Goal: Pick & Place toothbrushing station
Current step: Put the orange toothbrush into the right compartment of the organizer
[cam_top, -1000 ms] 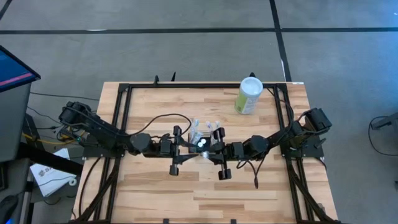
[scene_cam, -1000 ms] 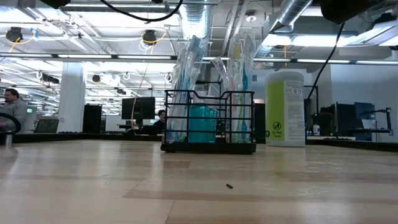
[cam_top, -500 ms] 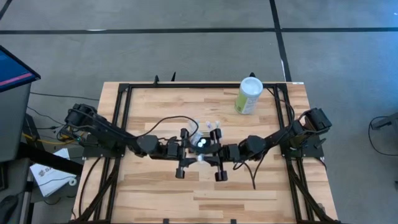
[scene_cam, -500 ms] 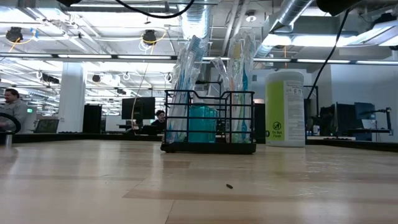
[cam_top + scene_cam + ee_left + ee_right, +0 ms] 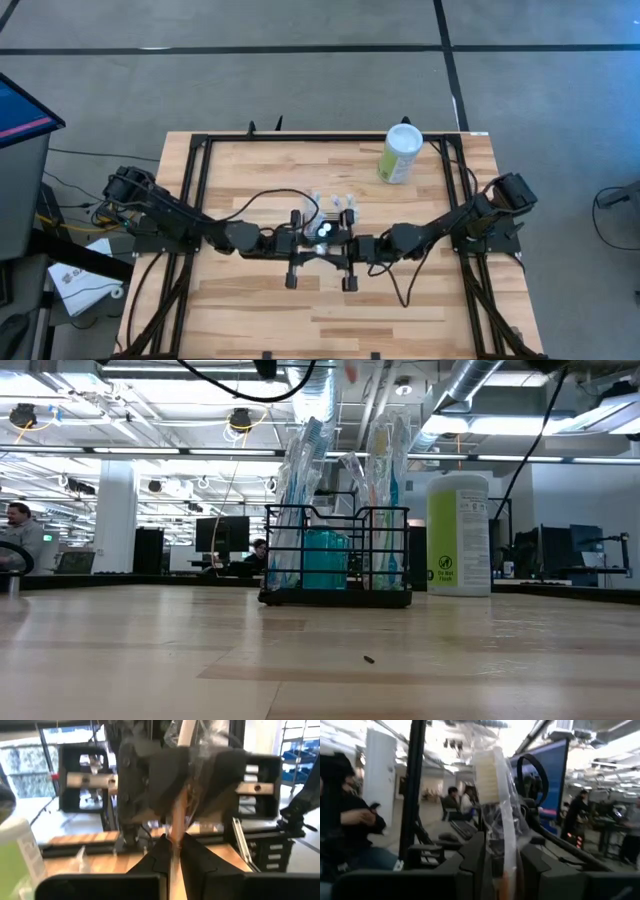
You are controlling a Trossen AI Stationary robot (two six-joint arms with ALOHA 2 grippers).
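From above, the caddy (image 5: 328, 222) sits mid-desk (image 5: 250, 310), the left hand (image 5: 302, 243) at its 7 o'clock and the right hand (image 5: 340, 245) at 5; the wrist views show the left fingers (image 5: 161, 851) (image 5: 476, 851) pinching a wrapped toothbrush (image 5: 178, 815) (image 5: 492, 785) and the right ones opening around it.

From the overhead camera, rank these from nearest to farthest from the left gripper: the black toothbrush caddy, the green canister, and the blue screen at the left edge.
1. Toothbrush caddy: right beside the left gripper, mid-table.
2. Green canister: at the table's far right.
3. Blue screen: off the table, at the picture's left edge.
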